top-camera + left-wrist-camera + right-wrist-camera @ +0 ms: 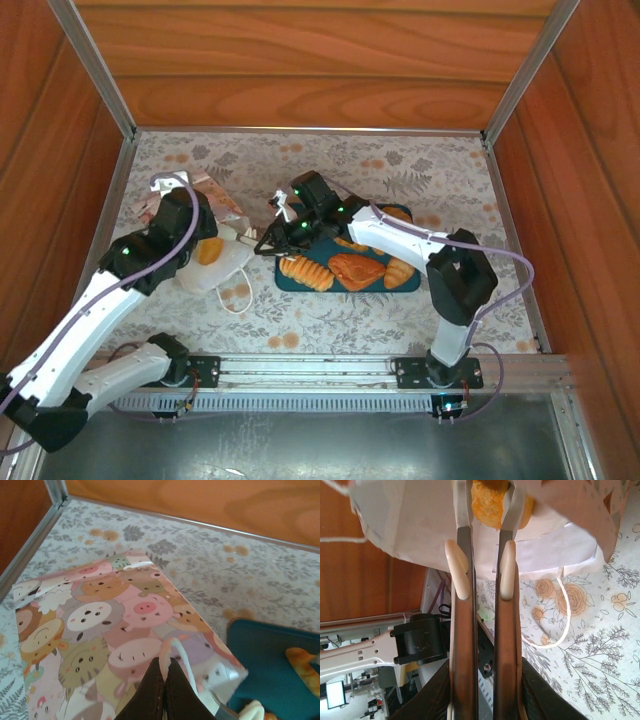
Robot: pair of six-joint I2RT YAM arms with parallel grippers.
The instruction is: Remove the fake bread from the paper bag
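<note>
**Top view, left of centre:** paper bag (232, 212) lying on its side on the flowered table (420, 170), white mouth turned toward the lower middle of the frame. Just to its right, at frame centre, a teal tray (412, 284) carrying several pastries (357, 270) already out of the bag.

**Left wrist view, bottom centre:** left gripper (164, 680) with fingers closed flat together, tips against the bag's printed side beside the upward loop of a white cord handle (179, 655). Cord pinched or merely touched: not discernible.

**Right wrist view, middle of the frame:** right gripper (487, 502) reaching upward into the bag's mouth. Jaws drawn partway in and clamped on a piece of fake bread (490, 495), one finger on each side of its golden crust.

**Step in hand, by judgement:** extraction of one more piece, with the grip apparently made and the withdrawal not yet done.

**Next move, by judgement:**
- A straight pull back out of the mouth, with no snagging on paper edge or cord and the bag steadied under the left arm.
- Then a carry toward a bare part of the tray, and release there.
</note>
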